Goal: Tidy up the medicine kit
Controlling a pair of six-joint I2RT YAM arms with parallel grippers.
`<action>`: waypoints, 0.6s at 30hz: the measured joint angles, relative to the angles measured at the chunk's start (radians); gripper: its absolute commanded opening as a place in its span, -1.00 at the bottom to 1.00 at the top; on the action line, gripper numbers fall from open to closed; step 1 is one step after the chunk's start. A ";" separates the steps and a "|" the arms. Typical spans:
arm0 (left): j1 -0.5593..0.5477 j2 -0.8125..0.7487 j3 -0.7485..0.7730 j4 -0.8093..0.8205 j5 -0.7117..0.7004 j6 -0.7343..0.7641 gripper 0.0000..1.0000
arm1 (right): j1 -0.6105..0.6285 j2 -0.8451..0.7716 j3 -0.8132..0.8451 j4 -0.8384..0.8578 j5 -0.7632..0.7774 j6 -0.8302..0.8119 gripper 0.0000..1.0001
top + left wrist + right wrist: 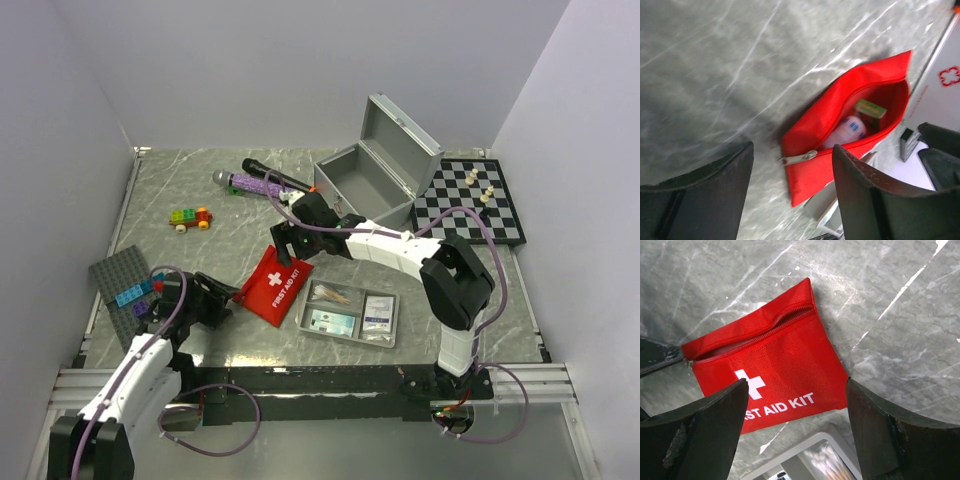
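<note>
We see the left gripper (218, 300) spread wide and holding nothing, its two fingers (700, 192) low over the tabletop (230, 240). Straight ahead of it, just past the fingertips, lies the red pouch (276, 284), its zip open toward this gripper; through the mouth we make out a small white bottle (847, 131) and a green-topped box (870, 109) inside. Whether the fingertips touch the fabric we cannot tell. The right gripper (287, 243) hangs above the far end of the same pouch, likewise spread and empty, with the white cross and the lettering showing between its fingers. The grey divided tray (346, 337) lies flat just beside the pouch, on the side away from the left gripper, holding small packets (378, 312) and a bundle of cotton swabs (333, 294). Past the right gripper, well apart from the pouch, the metal case (355, 185) stands with its lid up. A chessboard (460, 220) lies beyond the case, on the right gripper's outer side
</note>
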 measured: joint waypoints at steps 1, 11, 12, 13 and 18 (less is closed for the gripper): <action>0.000 0.017 -0.002 0.019 0.007 -0.009 0.33 | 0.000 0.000 0.000 0.002 -0.003 0.002 0.69; 0.000 0.141 -0.022 0.185 0.019 -0.045 -0.18 | -0.002 -0.008 -0.043 0.021 -0.032 0.014 0.68; 0.000 0.146 -0.026 0.194 0.021 -0.047 -0.24 | -0.002 -0.010 -0.049 0.022 -0.033 0.015 0.68; 0.000 0.150 -0.032 0.204 0.024 -0.047 -0.31 | -0.002 -0.011 -0.055 0.023 -0.034 0.015 0.67; 0.000 0.151 -0.060 0.237 0.028 -0.047 -0.61 | -0.002 -0.029 -0.083 0.026 -0.042 0.019 0.65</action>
